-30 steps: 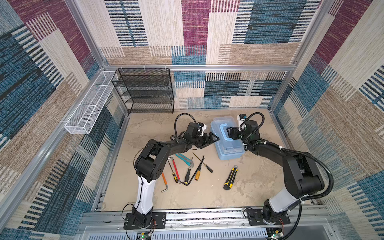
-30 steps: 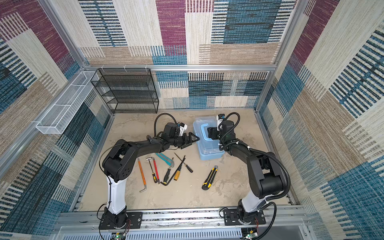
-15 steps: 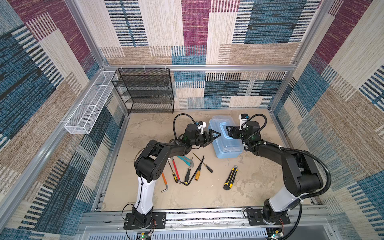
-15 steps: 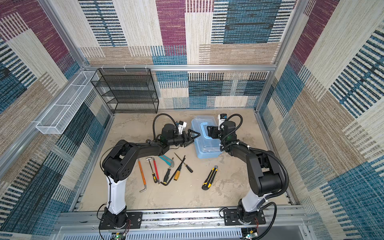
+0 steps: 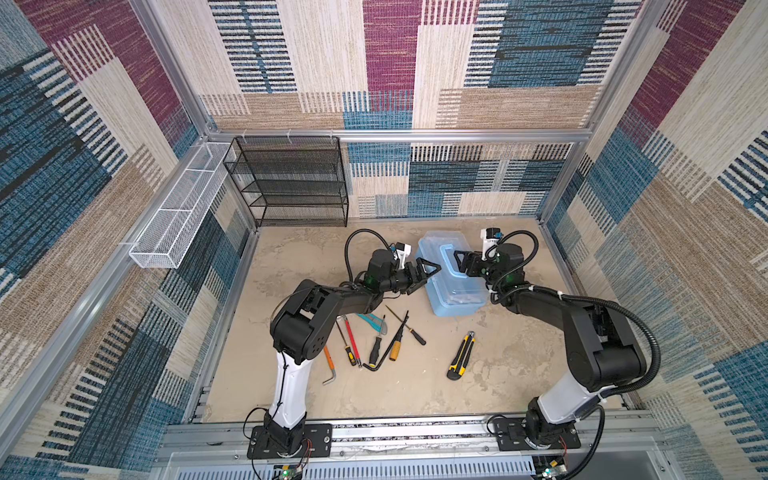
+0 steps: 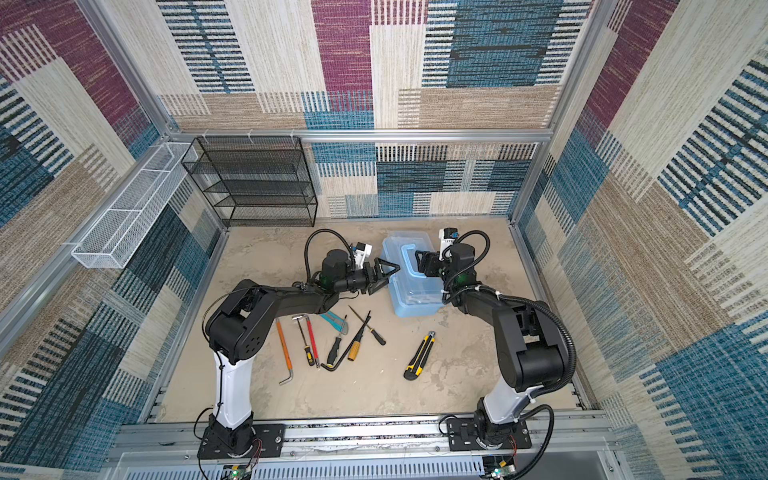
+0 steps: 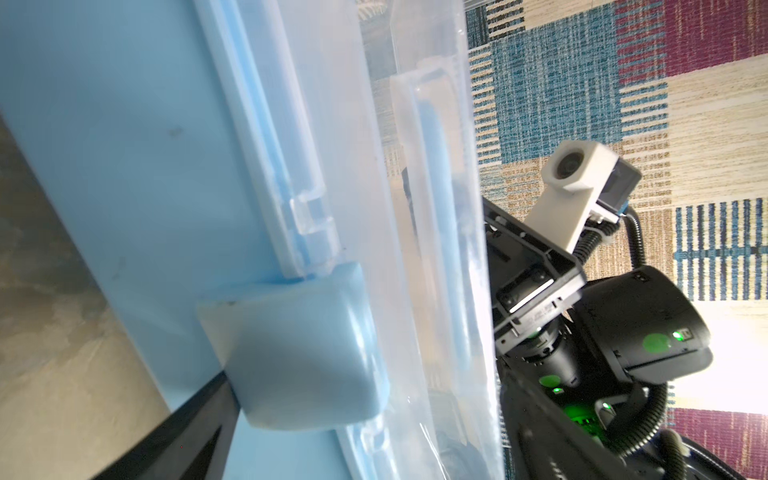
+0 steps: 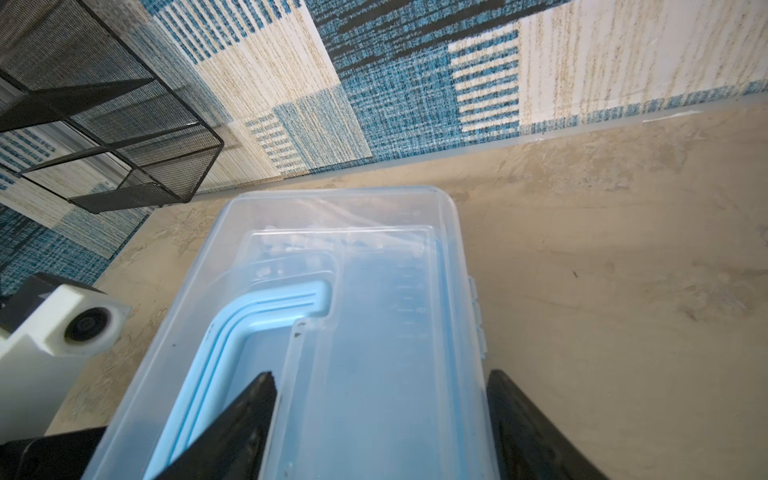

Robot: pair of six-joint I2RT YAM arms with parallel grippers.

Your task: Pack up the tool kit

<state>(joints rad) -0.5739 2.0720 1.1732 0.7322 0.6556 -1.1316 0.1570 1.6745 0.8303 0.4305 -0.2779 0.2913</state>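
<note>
The tool kit (image 5: 453, 286) (image 6: 415, 291), a light blue box with its clear lid down and blue handle (image 8: 249, 316) flat, stands at the back of the floor. My right gripper (image 5: 463, 264) (image 8: 380, 415) clamps the lid's right half. One of its fingers (image 8: 245, 419) is beside the handle and the other is on the outer edge. My left gripper (image 5: 430, 276) (image 6: 388, 278) is open at the box's left side, one finger (image 7: 187, 436) under the blue latch (image 7: 299, 345). Screwdrivers (image 5: 395, 349), hex keys (image 5: 329, 368), a teal knife (image 5: 372, 322) and a yellow-black utility knife (image 5: 460, 356) lie in front.
A black mesh shelf rack (image 5: 291, 183) stands against the back wall at the left. A white wire basket (image 5: 178, 220) hangs on the left wall. The enclosure walls run close behind and to the right of the box.
My left gripper has risen a little and turned at the box's left side at the latch. The right gripper has stayed on the lid.
</note>
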